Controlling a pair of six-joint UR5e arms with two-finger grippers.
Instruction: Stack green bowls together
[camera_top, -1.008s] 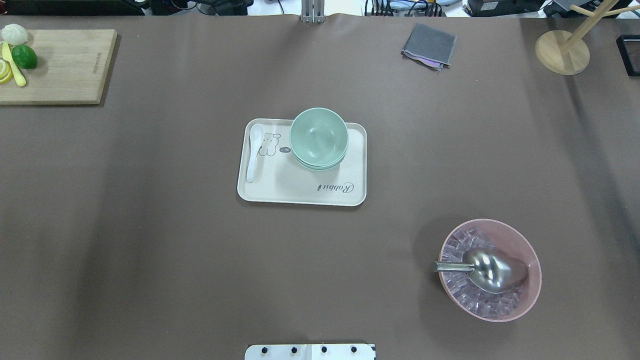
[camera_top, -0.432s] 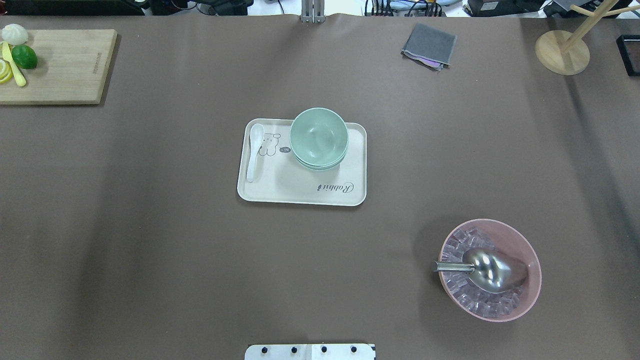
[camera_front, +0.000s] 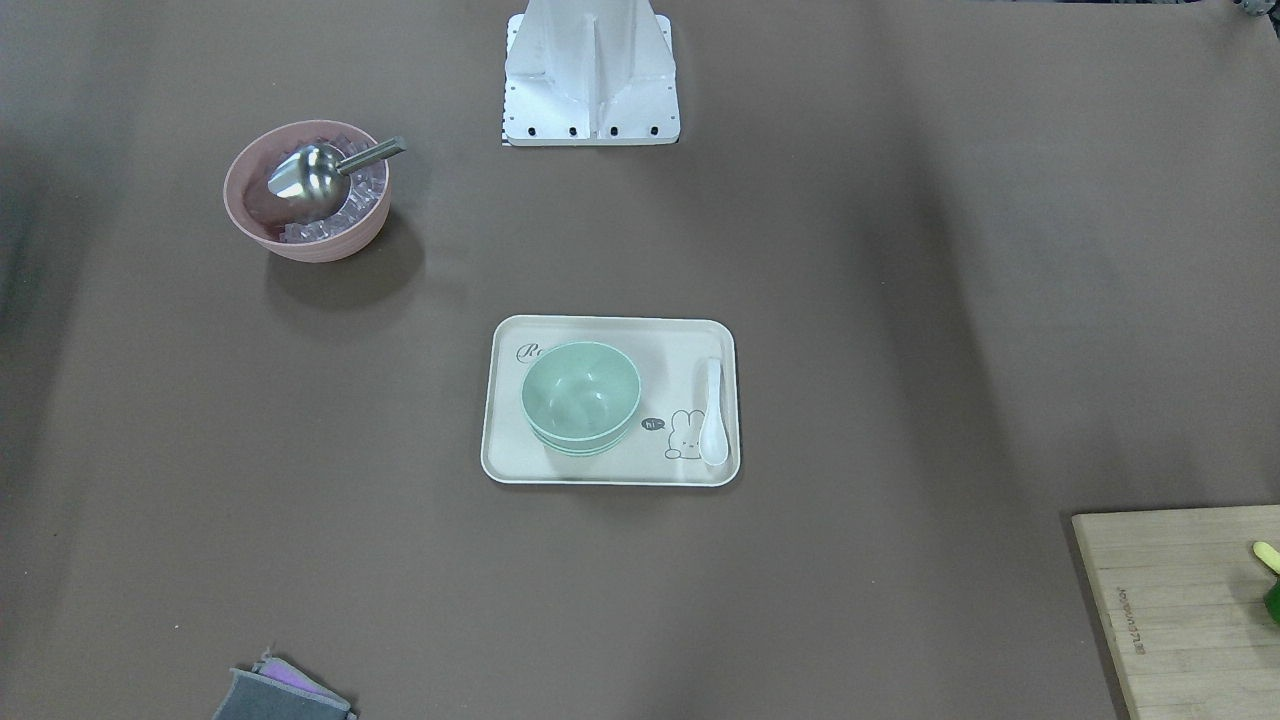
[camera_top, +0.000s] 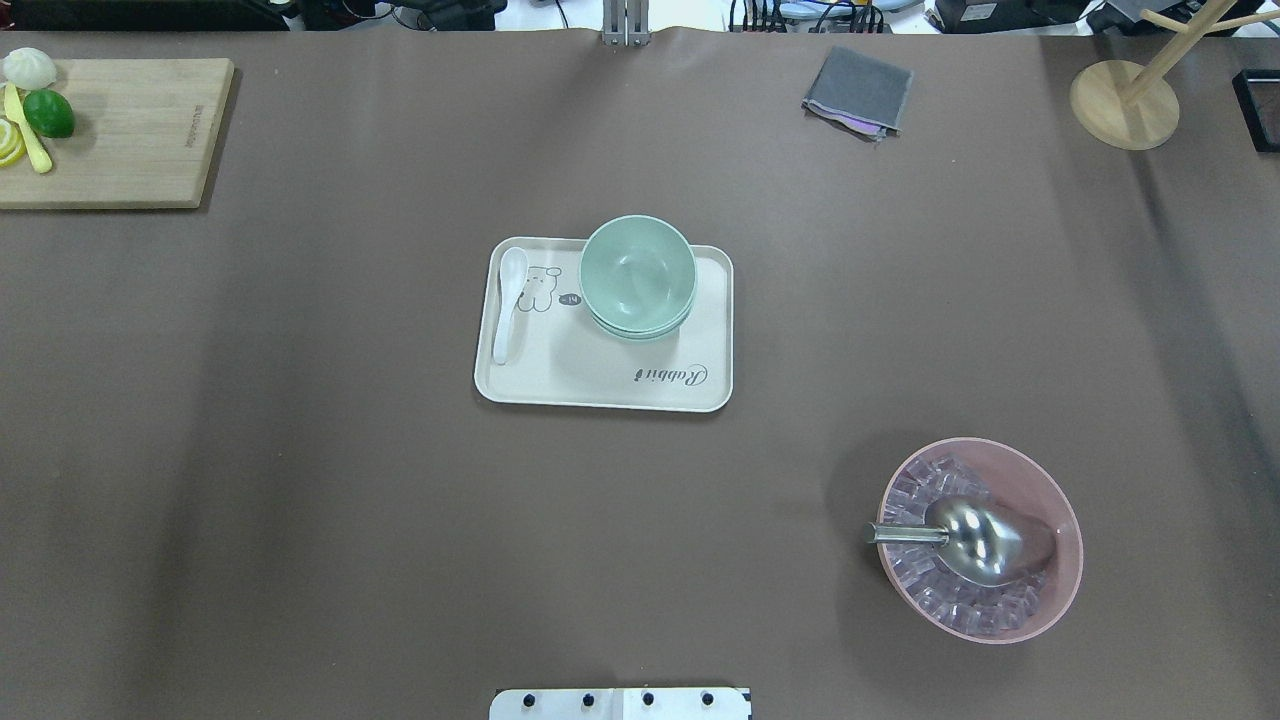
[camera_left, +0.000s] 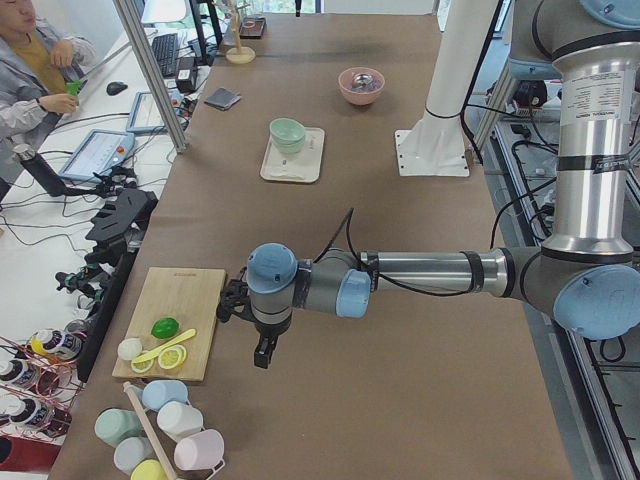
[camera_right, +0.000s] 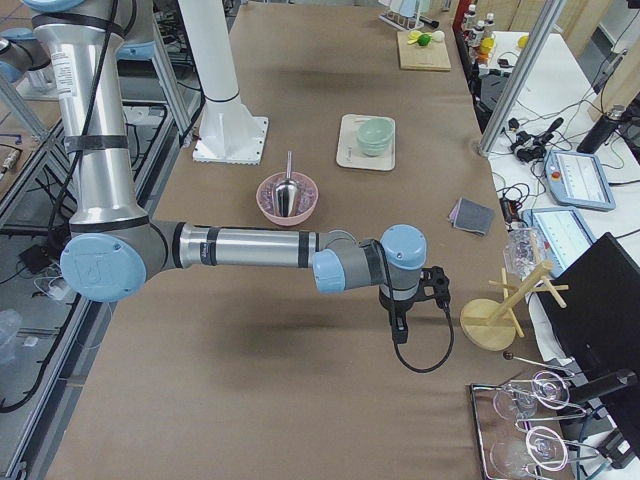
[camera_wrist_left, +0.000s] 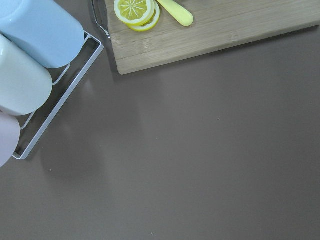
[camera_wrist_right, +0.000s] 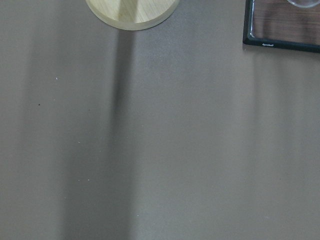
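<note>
The green bowls (camera_top: 638, 277) sit nested in one stack on the far part of a cream tray (camera_top: 600, 378) at the table's middle. The stack also shows in the front view (camera_front: 581, 398), the left view (camera_left: 287, 132) and the right view (camera_right: 376, 134). My left gripper (camera_left: 262, 355) hangs over the table's left end beside the cutting board, far from the tray. My right gripper (camera_right: 398, 332) hangs over the right end near the wooden stand. Both show only in the side views, so I cannot tell whether they are open or shut. Neither wrist view shows fingers.
A white spoon (camera_top: 510, 305) lies on the tray's left side. A pink bowl (camera_top: 1040, 600) with ice and a metal scoop (camera_top: 985, 540) stands near right. A cutting board (camera_top: 120, 130) with fruit, a grey cloth (camera_top: 858, 92) and a wooden stand (camera_top: 1124, 104) line the far edge.
</note>
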